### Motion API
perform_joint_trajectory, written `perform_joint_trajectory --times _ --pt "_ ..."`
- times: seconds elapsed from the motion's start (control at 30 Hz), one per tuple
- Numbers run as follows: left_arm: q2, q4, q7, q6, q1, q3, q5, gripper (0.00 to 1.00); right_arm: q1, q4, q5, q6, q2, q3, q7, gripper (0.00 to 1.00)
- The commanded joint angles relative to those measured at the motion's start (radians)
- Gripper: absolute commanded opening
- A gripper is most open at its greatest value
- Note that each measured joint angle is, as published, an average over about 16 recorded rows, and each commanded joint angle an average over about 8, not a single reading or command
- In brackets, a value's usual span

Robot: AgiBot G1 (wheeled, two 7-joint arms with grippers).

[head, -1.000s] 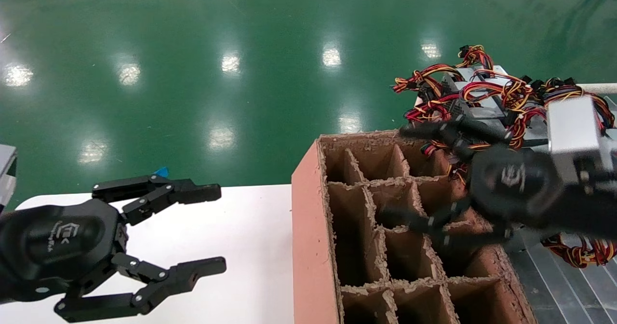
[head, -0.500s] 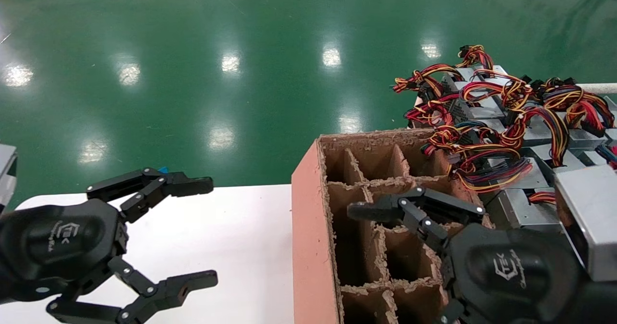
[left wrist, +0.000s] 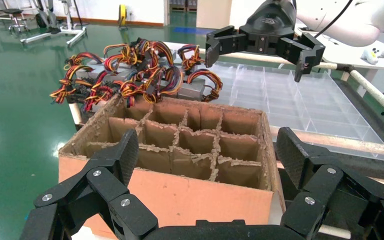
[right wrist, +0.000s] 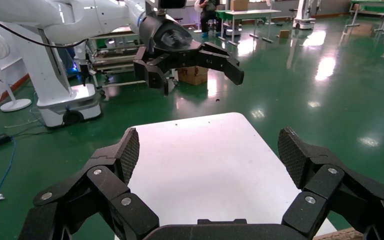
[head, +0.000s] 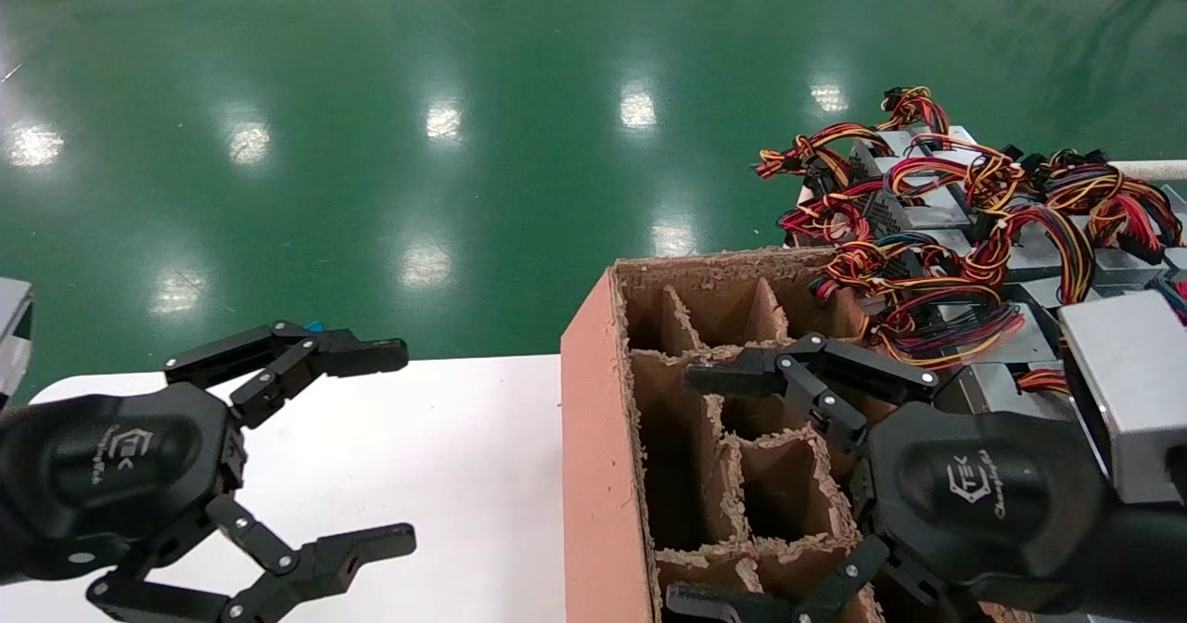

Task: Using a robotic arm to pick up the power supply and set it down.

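Several power supplies [head: 937,215], grey metal boxes with red, yellow and black cable bundles, lie heaped at the back right; the left wrist view has them [left wrist: 145,75] behind the box. My right gripper [head: 695,490], the black end of the robotic arm with a silver wrist block [head: 1122,391], hovers open and empty over the divided cardboard box [head: 593,438], short of the heap. It appears far off in the left wrist view [left wrist: 257,57]. My left gripper [head: 385,447] is open and empty above the white table [head: 464,419].
The cardboard box [left wrist: 180,195] has several empty cells with ragged dividers. A clear compartment tray [left wrist: 290,95] lies beside the heap. The right wrist view looks over the white table [right wrist: 205,165] toward the left gripper [right wrist: 195,75]. Green floor lies beyond.
The right gripper swung from over the cable heap back toward me, above the box, then shifted slightly away. The left gripper opened a little wider and stayed in place.
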Motion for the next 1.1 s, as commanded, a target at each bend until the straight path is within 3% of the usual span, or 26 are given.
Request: perform_joint_trajectory --times 0.03,1.1 --pt "0.0 0.0 0.0 0.0 0.0 0.0 0.0 1.0 0.003 -0.003 -0.003 0.001 0.0 -0.001 -0.002 1.0" --pt "0.0 0.0 0.0 0.0 0.0 0.0 0.0 1.0 0.013 -0.013 -0.012 0.003 0.0 -0.003 -0.008 1.0"
